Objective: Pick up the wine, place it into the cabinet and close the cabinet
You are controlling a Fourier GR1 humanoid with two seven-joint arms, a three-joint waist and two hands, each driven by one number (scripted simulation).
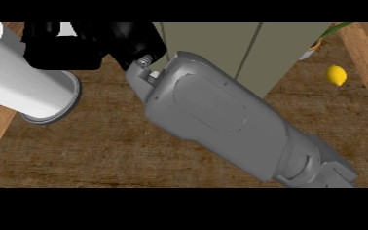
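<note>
One forearm is seen over the wooden desk (108,151). The right forearm (223,122), broad and grey, is laid slantwise from the lower right edge up toward the middle of the top edge, where it ends in the black right hand (137,41). Only the back of that hand and its wrist are shown, so whether it is spread, pressed together or closed on anything cannot be told.

A pale cylinder (32,90) is seen standing on the desk at the left edge, just to the left of the right hand. Part of the right hand (61,46) is shown above it as a dark mass cut off by the top of the view. The left hand is not made out.

The wine is not made out anywhere; where it lies relative to either hand cannot be told, as much of the view is covered by the right hand and forearm.

The cabinet (215,44) is seen just to the right of the right hand and behind the right forearm, as olive-grey panels divided by a thin dark seam. Well to the right of the right hand, beyond the cabinet, a yellow lemon (336,75) is laid on the desk. Above it, at the cabinet's edge, part of a potted plant (313,48) is shown.
</note>
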